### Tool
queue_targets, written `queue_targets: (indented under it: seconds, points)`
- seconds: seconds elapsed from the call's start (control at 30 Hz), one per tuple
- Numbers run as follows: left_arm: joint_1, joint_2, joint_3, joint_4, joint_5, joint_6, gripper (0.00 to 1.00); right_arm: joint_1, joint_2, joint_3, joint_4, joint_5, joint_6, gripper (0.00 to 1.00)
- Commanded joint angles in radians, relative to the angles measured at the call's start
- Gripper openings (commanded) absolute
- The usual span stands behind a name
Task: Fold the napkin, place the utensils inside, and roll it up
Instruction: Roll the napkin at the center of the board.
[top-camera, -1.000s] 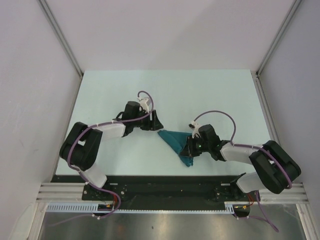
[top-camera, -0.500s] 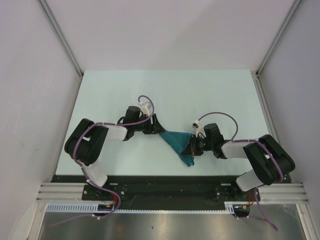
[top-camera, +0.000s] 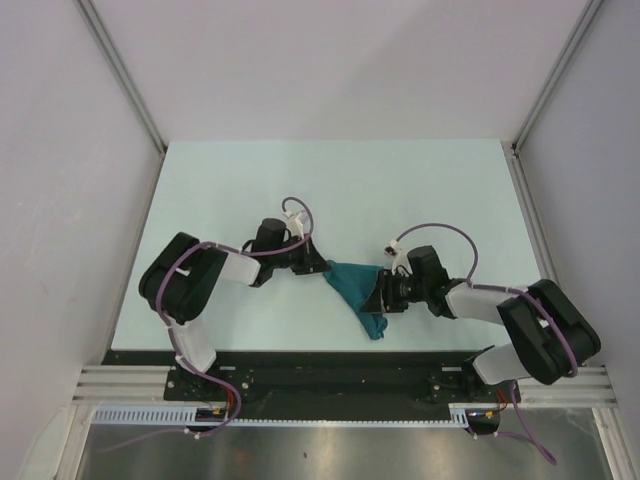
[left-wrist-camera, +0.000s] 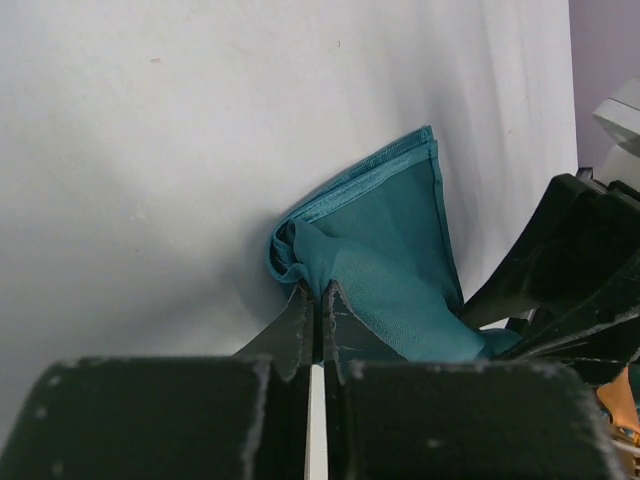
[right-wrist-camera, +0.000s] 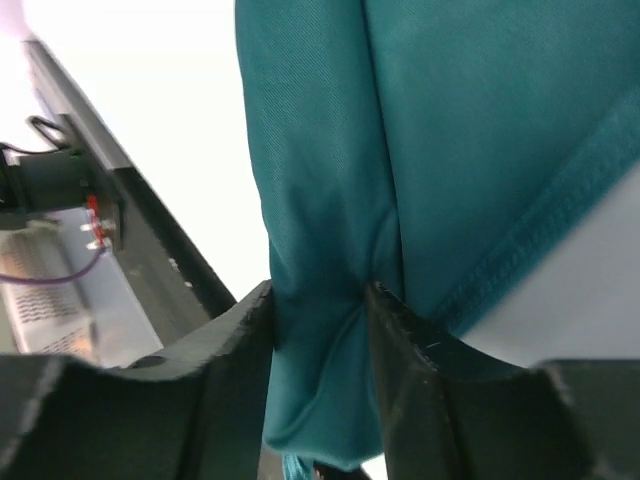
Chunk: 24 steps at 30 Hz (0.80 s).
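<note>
Where napkin (top-camera: 355, 285) rests, pale table (top-camera: 400, 190), grey walls (top-camera: 60, 150)

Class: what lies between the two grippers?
The napkin spans from the left gripper to the right gripper, as the top view shows.

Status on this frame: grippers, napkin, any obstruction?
Left gripper shut on napkin corner. Right gripper opening around its bunched other end. Fork not visible. No obstruction seen.
</note>
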Motion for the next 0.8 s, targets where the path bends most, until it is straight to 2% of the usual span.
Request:
queue_targets:
  seconds: [0.0,0.13,0.23,0.3,0.43,0.57,0.77]
  points:
    - [-0.011,-0.005,0.051,-0.074,0.022,0.036,0.00,0.035,-0.085,0.049,-0.303,0.138,-0.067,0.49]
    - [-0.026,-0.014,0.120,-0.212,-0.016,0.111,0.00,0.127,-0.161,0.189,-0.464,0.271,-0.096,0.56]
    - [-0.036,-0.014,0.153,-0.289,-0.047,0.143,0.00,0.216,-0.160,0.294,-0.542,0.477,-0.132,0.61]
    - [-0.037,-0.010,0.175,-0.318,-0.052,0.151,0.00,0.322,-0.143,0.338,-0.562,0.673,-0.159,0.65]
    - [-0.037,0.006,0.198,-0.363,-0.061,0.156,0.00,0.472,-0.076,0.401,-0.530,0.983,-0.234,0.66]
    - [-0.039,0.006,0.206,-0.383,-0.065,0.153,0.00,0.551,0.008,0.427,-0.472,1.083,-0.300,0.66]
    - [-0.039,0.004,0.216,-0.394,-0.067,0.151,0.00,0.591,0.094,0.425,-0.388,1.099,-0.366,0.63]
